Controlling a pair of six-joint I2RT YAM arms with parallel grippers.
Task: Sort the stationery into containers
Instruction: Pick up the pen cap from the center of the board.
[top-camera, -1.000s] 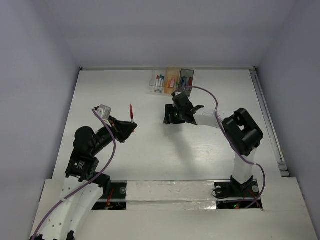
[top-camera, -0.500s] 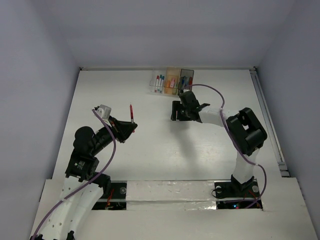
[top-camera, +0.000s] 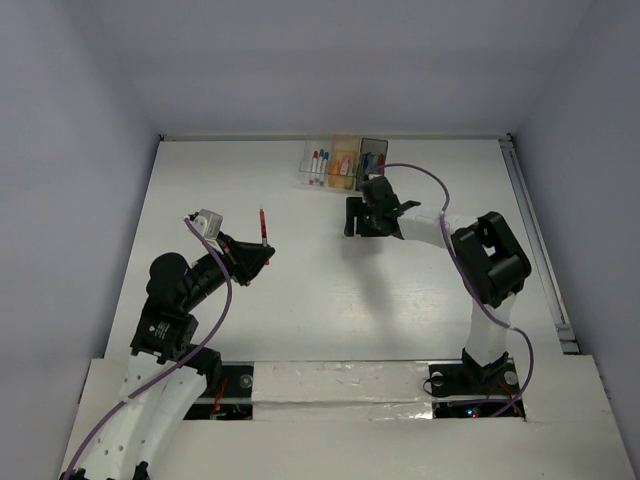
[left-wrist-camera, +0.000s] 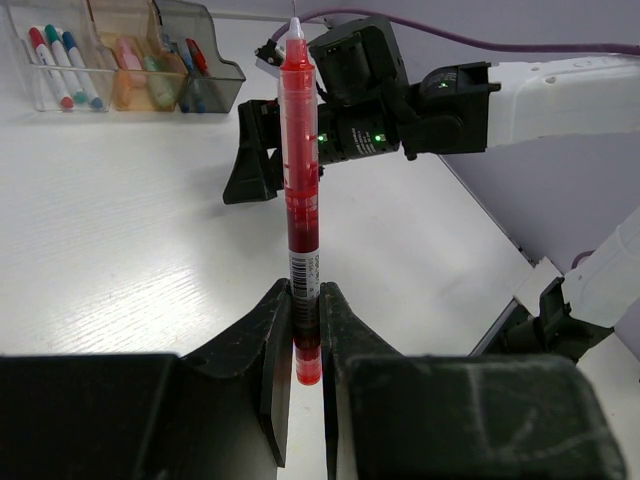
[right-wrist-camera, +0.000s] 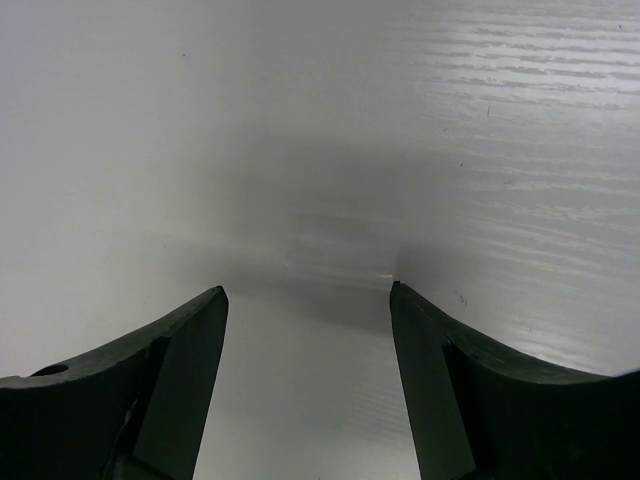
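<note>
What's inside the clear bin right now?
Three markers, capped red, teal and blue, lie in the clear bin. Whether anything small sits beneath them cannot be seen.

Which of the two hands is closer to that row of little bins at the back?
Right. The right hand hangs open and empty just in front of the bins. The left hand is farther from them on the left, gripping a red pen.

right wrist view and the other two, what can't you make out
Top view: items in the containers are too small to identify.
Right wrist view: only bare table past the right fingers; containers out of frame.
Left wrist view: containers' far ends cut off by the top edge; red pen lower barrel partly hidden by the left fingers.
</note>
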